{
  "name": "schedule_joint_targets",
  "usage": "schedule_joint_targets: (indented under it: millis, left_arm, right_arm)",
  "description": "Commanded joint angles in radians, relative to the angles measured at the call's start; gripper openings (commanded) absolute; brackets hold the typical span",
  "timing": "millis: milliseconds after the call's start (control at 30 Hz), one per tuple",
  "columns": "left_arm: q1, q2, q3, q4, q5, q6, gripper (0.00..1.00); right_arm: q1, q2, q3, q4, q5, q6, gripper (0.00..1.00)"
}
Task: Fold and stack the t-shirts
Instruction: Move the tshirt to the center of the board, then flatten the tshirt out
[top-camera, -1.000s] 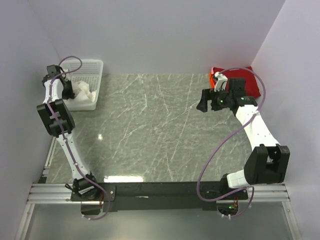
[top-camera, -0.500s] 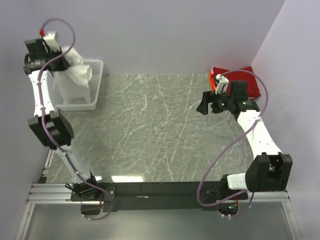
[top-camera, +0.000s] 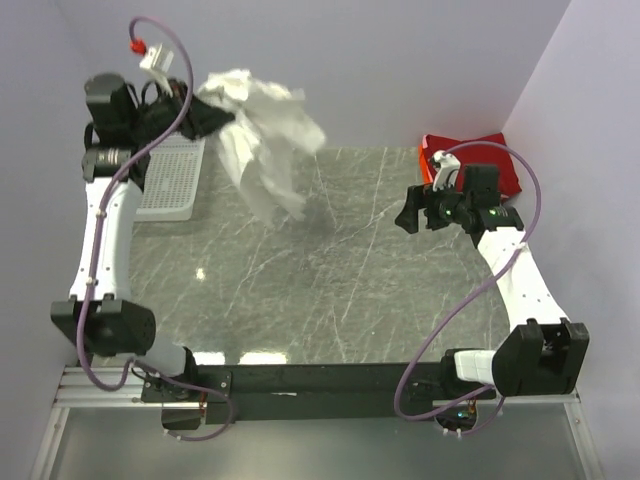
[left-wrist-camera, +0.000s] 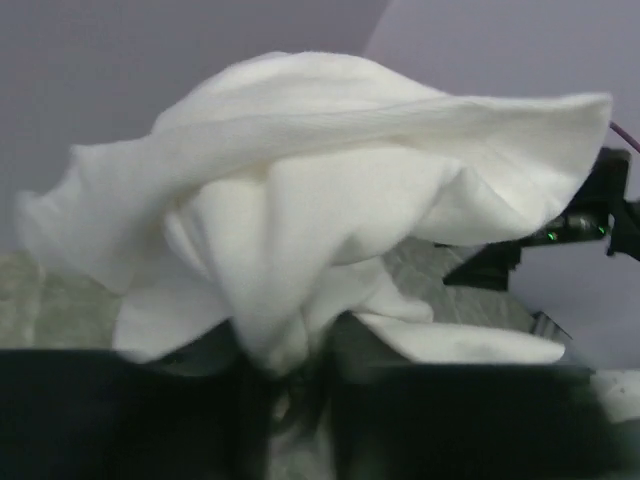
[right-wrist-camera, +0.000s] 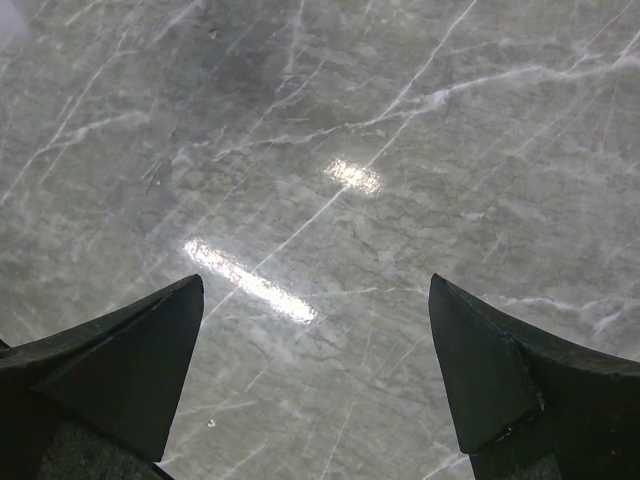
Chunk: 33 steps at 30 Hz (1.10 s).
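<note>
The white t-shirt (top-camera: 265, 140) hangs bunched in the air above the table's back left, held by my left gripper (top-camera: 207, 115), which is shut on a fold of it. In the left wrist view the shirt (left-wrist-camera: 320, 200) billows over most of the frame, its cloth pinched where the left gripper (left-wrist-camera: 290, 372) closes. The red t-shirt (top-camera: 497, 160) lies folded in the back right corner. Just in front of it my right gripper (top-camera: 408, 215) hovers open over the marble. In its own view the right gripper (right-wrist-camera: 315, 285) has only bare tabletop between its fingers.
A white mesh basket (top-camera: 172, 180) stands at the back left edge, below the raised left arm. Walls close the table at the back and on both sides. The right arm (left-wrist-camera: 590, 220) shows dark behind the hanging shirt in the left wrist view.
My left gripper has closed on the white t-shirt, lifted it out of the basket and swung it rightward over the table. The right arm has hardly moved.
</note>
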Motion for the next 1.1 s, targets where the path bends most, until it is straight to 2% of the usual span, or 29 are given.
schedule_joint_targets:
  millis: [0,33,67,100,167,200,233,333,433,500,600,667,800,833,867,900,967,1000,1033,1067]
  left_arm:
    - [0.050,-0.135,-0.261,0.216,0.232,-0.194,0.48]
    - [0.062,-0.163,-0.331,0.186,0.235,-0.147,0.71]
    - [0.078,-0.196,-0.449,0.059,0.231,-0.093,0.99]
    - [0.128,-0.206,-0.500,-0.026,0.225,-0.033,0.99]
    - [0.182,-0.211,-0.595,-0.158,0.234,0.196,0.99]
    - [0.209,-0.200,-0.600,-0.321,0.181,0.284,1.00]
    - [0.210,-0.197,-0.607,-0.370,0.150,0.452,1.00]
    - [0.205,-0.203,-0.648,-0.442,0.082,0.593,0.99]
    - [0.168,-0.183,-0.679,-0.552,0.058,0.767,0.99]
    - [0.136,-0.171,-0.711,-0.582,0.050,0.831,0.96]
    - [0.060,-0.181,-0.766,-0.553,0.030,0.884,0.86]
    - [0.009,-0.198,-0.807,-0.536,0.015,0.973,0.79]
    - [-0.058,-0.269,-0.900,-0.478,0.068,1.142,0.77]
    - [-0.081,-0.287,-0.916,-0.473,0.070,1.217,0.77]
    - [-0.118,-0.324,-0.953,-0.424,0.030,1.231,0.78]
    - [-0.222,-0.341,-0.973,-0.378,-0.002,1.228,0.78]
    - [-0.339,-0.381,-1.046,-0.240,-0.091,1.117,0.78]
    - [-0.450,-0.381,-1.062,-0.138,-0.152,1.068,0.78]
    - [-0.511,-0.372,-1.073,-0.097,-0.180,1.050,0.78]
    - [-0.625,-0.329,-1.068,-0.067,-0.208,1.038,0.78]
  right_arm:
    - [-0.004,-0.050,0.002,-0.019,-0.004,-0.039,1.00]
    - [-0.005,-0.054,0.002,-0.022,-0.001,-0.045,1.00]
    - [-0.006,-0.061,0.002,-0.030,-0.001,-0.059,1.00]
    - [-0.004,-0.064,0.003,-0.048,-0.001,-0.069,1.00]
    - [-0.006,-0.062,0.002,-0.071,-0.001,-0.105,1.00]
    - [-0.004,-0.058,0.002,-0.097,-0.006,-0.117,1.00]
    - [-0.004,-0.041,0.003,-0.114,-0.010,-0.140,1.00]
    - [0.008,-0.010,0.008,-0.157,-0.010,-0.183,1.00]
    - [0.082,0.031,0.005,-0.171,0.045,-0.217,0.99]
    - [0.143,0.064,-0.002,-0.185,0.057,-0.237,0.97]
    - [0.207,0.120,-0.012,-0.214,0.019,-0.232,0.93]
    - [0.241,0.181,-0.018,-0.234,-0.009,-0.218,0.84]
    - [0.327,0.277,-0.031,-0.217,-0.018,-0.162,0.76]
    - [0.353,0.318,-0.025,-0.214,-0.012,-0.140,0.74]
    - [0.363,0.340,-0.017,-0.212,-0.012,-0.129,0.73]
    - [0.366,0.360,0.000,-0.206,-0.018,-0.120,0.72]
    - [0.361,0.404,0.020,-0.202,-0.024,-0.092,0.71]
    - [0.357,0.416,0.041,-0.200,-0.020,-0.088,0.71]
    - [0.338,0.436,0.051,-0.200,-0.027,-0.086,0.71]
    - [0.323,0.447,0.064,-0.211,-0.036,-0.085,0.71]
